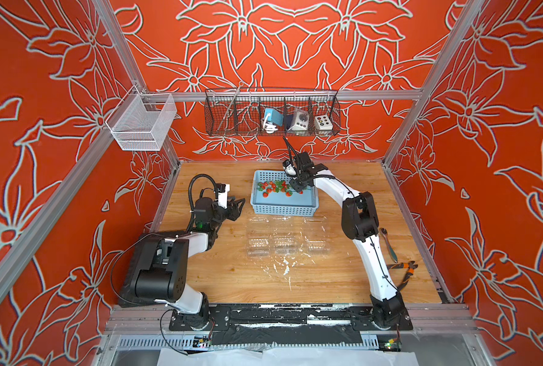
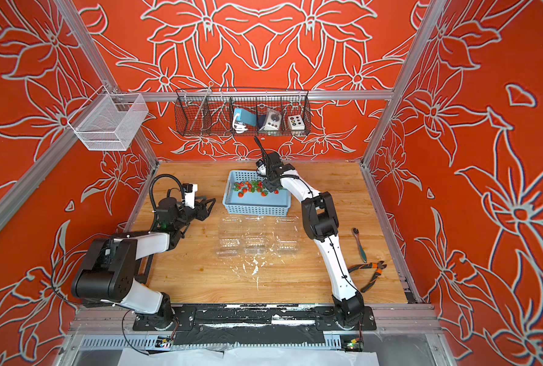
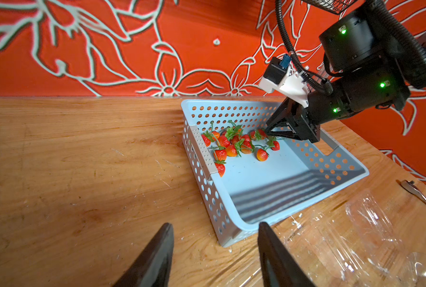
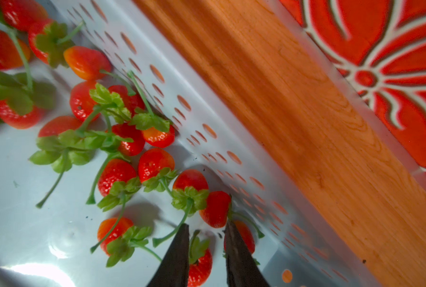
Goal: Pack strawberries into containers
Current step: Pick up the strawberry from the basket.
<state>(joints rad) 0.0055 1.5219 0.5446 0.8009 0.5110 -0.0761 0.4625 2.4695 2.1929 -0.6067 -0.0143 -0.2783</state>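
The right pincer [image 4: 207, 223] stands narrowly apart, low in the light blue perforated plastic basket [image 4: 197, 116], straddling one small red green-capped strawberry [image 4: 200, 263]. Best to close squarely on its body, clear of neighbouring stems [image 4: 174, 231] beside the tips, then lift straight toward the clear plastic clamshell containers [image 1: 286, 245] in front of the basket. The left pincer [image 3: 215, 224] is apart, empty.

Right hand [image 2: 271, 189] sits low among strawberries [image 2: 248, 187] in the blue basket [image 2: 254, 209].
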